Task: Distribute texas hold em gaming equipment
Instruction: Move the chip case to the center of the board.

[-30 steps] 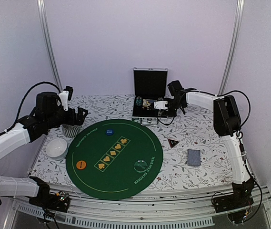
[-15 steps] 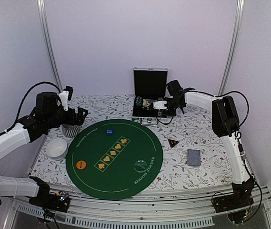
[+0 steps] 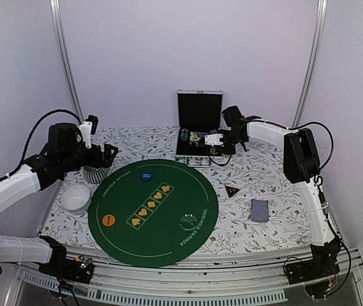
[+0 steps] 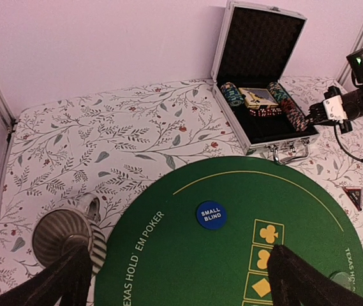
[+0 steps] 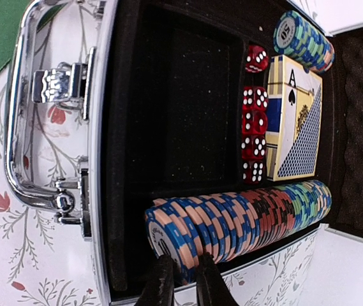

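Pinching the near end of the poker chip row [image 5: 245,217], the right gripper [image 5: 184,280] has its jaws nearly together on the end chips' rims. The row lies front to back in the aluminium case [image 5: 101,127], its long axis running toward the lid from the fingertips. Beside it are red dice [image 5: 253,134], then the card deck [image 5: 296,121]. The left gripper [image 4: 178,255], spread wide, hangs well apart, so this looks like the right arm's job.

Overhead view faces the whole table [image 3: 270,178] — wrist views, right closest, share the case [image 4: 261,38].
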Controlling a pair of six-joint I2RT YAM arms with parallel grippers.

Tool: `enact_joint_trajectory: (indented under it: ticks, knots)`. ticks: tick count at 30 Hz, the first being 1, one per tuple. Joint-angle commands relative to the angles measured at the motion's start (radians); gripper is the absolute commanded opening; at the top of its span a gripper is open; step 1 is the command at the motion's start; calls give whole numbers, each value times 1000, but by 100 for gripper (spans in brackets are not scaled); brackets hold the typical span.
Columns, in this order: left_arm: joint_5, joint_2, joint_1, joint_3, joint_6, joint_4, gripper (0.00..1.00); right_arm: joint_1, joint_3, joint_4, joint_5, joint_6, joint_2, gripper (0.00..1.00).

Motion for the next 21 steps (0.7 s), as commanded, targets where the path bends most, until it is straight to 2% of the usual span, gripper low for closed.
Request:
enact_joint_trajectory:
  ticks: [1, 7, 10, 16, 18, 21]
  knots:
    - [5, -4, 9, -11, 10, 17, 98, 25, -62, -138, -31, 7, 63, 9]
    - [8, -4, 9, -11, 11, 16, 98, 25, -74, -123, -32, 27, 25, 5]
    - [8, -5, 10, -11, 10, 16, 98, 25, -80, -86, -24, 30, 11, 17]
    - [8, -6, 9, -11, 10, 16, 98, 25, -80, 4, -29, 63, -1, 18]
    - [10, -5, 9, -11, 11, 17, 98, 25, -80, 36, -44, 88, -13, 26]
    - [13, -5, 10, -11, 9, 17, 98, 23, -80, 97, -60, 159, -34, 30]
